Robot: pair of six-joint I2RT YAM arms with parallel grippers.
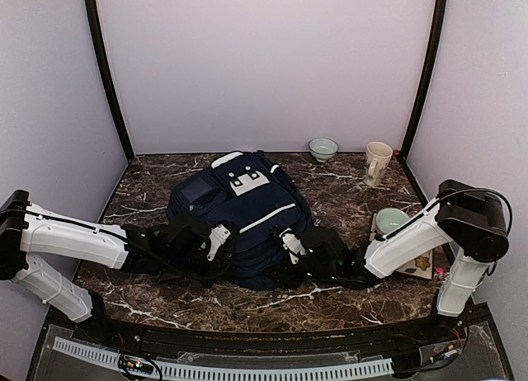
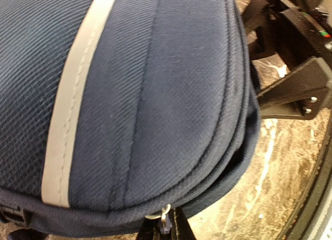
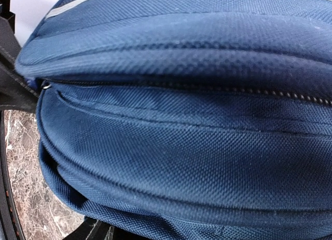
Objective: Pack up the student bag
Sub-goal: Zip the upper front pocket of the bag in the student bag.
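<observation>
Student bag (image 1: 247,208): lies flat in the middle of the marble table (image 1: 346,191), white stripe up.
Left gripper (image 1: 219,237): at the bag's near edge, fingers pressed together, pinching the zipper pull (image 2: 165,219).
Right gripper (image 1: 290,246): against the bag's near right side; fingers partly open.

You face a dark marble-patterned desk (image 1: 148,195) veined in white, boxed in by plain pale lilac walls (image 1: 264,68), with black posts (image 1: 107,76) in both back corners under soft, even light.
</observation>
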